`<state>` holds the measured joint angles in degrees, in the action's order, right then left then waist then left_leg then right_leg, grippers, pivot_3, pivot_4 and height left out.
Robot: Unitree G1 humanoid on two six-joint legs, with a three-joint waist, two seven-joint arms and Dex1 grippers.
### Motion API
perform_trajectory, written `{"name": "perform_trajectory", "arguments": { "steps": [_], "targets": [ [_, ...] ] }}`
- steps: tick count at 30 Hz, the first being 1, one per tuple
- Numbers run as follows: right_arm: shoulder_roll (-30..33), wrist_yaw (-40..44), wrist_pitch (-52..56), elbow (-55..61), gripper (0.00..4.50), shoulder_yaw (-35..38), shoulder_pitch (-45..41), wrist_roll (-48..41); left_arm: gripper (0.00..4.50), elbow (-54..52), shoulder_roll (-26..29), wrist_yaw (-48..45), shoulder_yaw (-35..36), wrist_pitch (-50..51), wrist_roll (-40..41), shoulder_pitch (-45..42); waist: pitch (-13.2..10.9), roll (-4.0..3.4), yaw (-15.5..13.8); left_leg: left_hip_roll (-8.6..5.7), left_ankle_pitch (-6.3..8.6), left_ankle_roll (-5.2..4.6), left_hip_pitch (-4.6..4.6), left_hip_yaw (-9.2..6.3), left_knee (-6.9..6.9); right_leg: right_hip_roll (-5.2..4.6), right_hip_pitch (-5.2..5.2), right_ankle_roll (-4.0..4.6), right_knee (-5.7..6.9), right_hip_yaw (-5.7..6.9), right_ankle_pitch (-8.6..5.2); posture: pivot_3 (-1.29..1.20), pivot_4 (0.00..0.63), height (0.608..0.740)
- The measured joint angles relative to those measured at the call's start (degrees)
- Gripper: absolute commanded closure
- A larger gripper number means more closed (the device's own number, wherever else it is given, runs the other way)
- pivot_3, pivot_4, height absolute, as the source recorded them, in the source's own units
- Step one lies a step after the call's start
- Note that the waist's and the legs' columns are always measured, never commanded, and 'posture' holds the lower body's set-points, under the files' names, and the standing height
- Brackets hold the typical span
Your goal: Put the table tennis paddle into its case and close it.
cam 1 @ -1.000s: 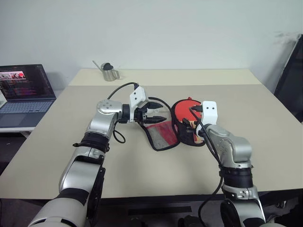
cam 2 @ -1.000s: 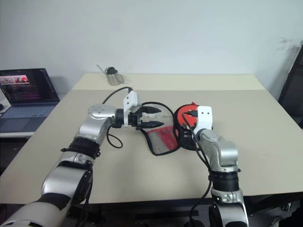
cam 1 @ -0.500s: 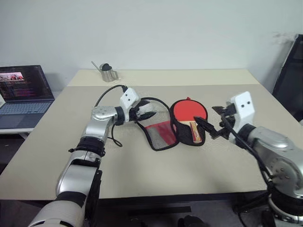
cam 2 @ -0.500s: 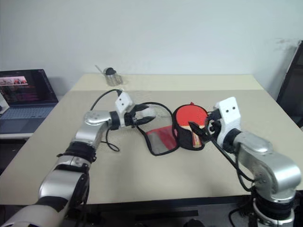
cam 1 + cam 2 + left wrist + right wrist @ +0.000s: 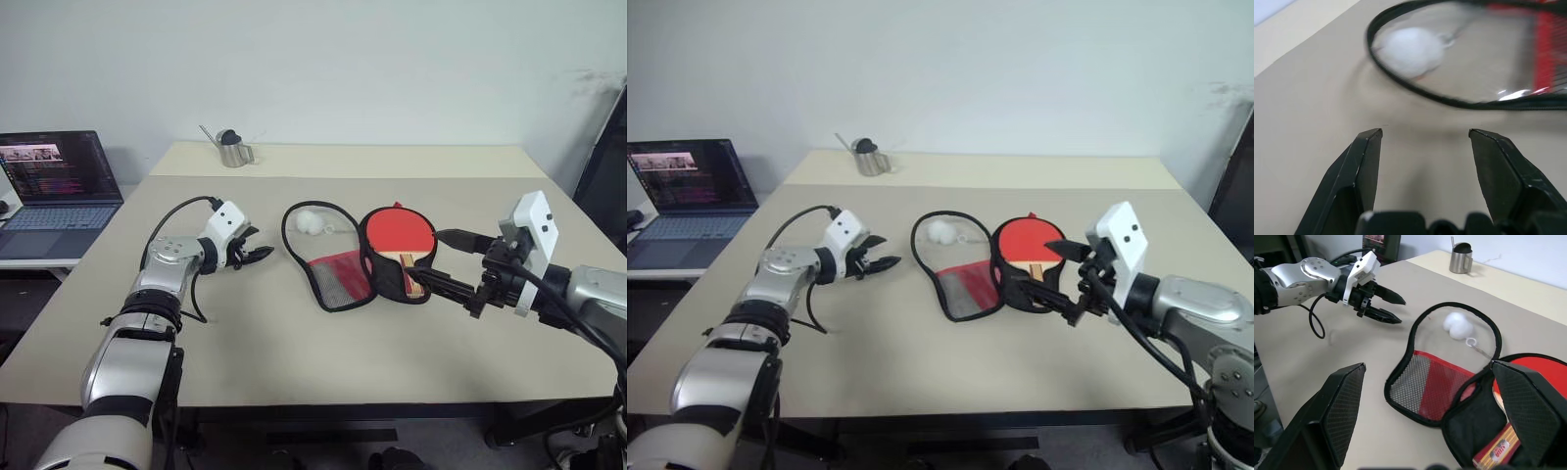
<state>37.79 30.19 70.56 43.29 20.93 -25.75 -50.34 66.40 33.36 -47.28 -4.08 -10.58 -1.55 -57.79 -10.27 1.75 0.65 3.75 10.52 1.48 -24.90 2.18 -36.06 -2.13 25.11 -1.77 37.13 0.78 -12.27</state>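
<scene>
Paddle (image 5: pixel 399 233) lies in the unzipped case (image 5: pixel 343 269); both arms' fingers gape, holding nothing.

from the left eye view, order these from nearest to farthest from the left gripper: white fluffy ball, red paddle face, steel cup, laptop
From the left gripper:
1. White fluffy ball, just to its right, inside the open case flap.
2. Round red paddle face, further right.
3. Steel cup, at the far edge.
4. Open laptop, off the table's left side.

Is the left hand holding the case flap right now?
No. The left hand is open with nothing between its fingers, off to the side of the case on the table.
</scene>
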Motion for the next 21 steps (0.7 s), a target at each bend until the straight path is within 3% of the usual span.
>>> {"name": "perform_trajectory", "arguments": {
  "steps": [9, 21],
  "targets": [
    [1.3, -2.0, -3.1, -0.9, 0.01, -1.9, 0.6, -0.4, 1.41, 3.8, -5.7, 1.9, -0.2, 0.4, -2.0, -1.5, 0.0, 0.01, -0.4, 0.0, 0.0, 0.0, 0.0, 0.03, -0.01, 0.01, 0.0, 0.0, -0.01, -0.01, 0.01, 0.0, 0.15, 0.74],
    [2.7, -4.1, -5.2, -1.0, 0.01, -1.9, 2.5, -1.6, 1.41, 6.3, -9.0, 2.6, -0.6, 2.6, -5.4, -2.5, 0.0, 0.03, -0.6, -0.02, 0.0, 0.0, 0.0, 0.01, -0.04, 0.01, -0.04, -0.01, -0.01, -0.01, 0.01, 0.0, 0.15, 0.74]
  ]
}}
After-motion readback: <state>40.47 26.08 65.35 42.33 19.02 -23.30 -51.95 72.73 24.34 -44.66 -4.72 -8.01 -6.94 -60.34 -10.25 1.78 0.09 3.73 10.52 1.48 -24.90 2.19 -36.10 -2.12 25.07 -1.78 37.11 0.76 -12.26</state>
